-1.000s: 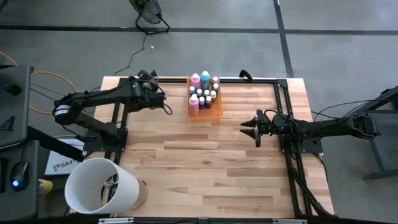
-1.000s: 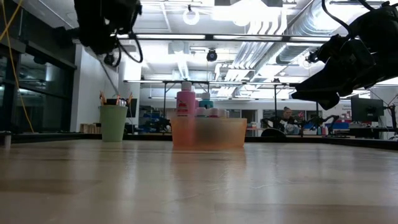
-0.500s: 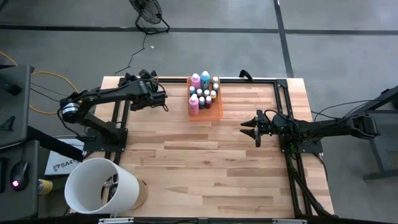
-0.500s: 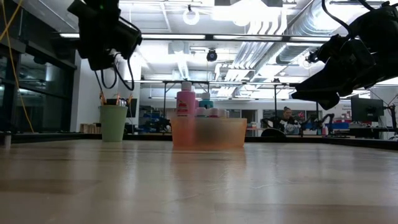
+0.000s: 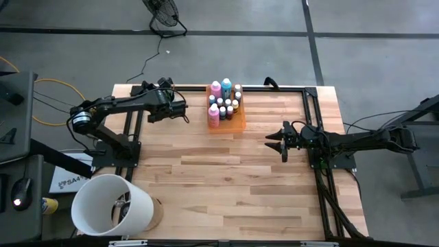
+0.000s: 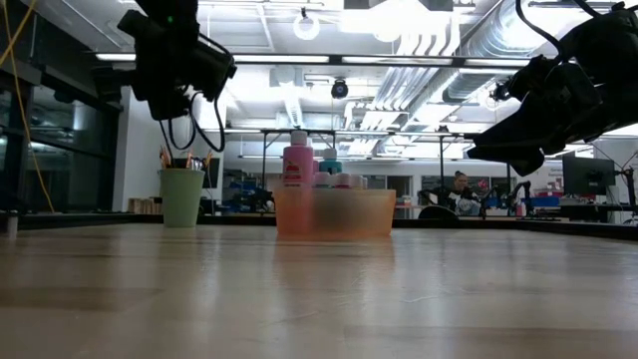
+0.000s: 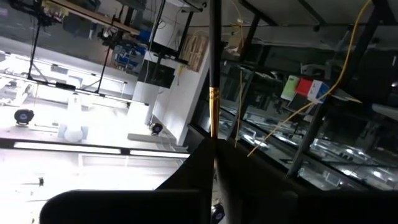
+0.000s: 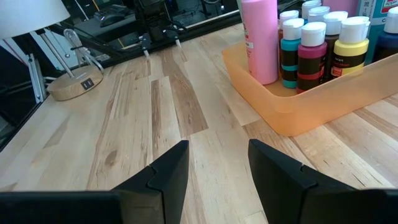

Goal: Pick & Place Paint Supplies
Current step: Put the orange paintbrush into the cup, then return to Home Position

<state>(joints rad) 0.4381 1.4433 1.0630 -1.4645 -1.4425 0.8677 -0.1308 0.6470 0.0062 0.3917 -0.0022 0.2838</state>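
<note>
My left gripper (image 5: 180, 110) hangs over the table's far left part, its jaws pinched shut on a thin dark-handled brush (image 7: 214, 106) with a gold ferrule. Just below it the mint-green cup (image 6: 181, 196) holds more brushes. My right gripper (image 5: 272, 143) waits above the right side, fingers parted on nothing. The pink, teal and tiny pale-capped bottles (image 8: 311, 46) stand in the translucent orange tray (image 8: 298, 106) at the far edge. Bare planked wooden table (image 5: 226, 185) lies open nearer me.
</note>
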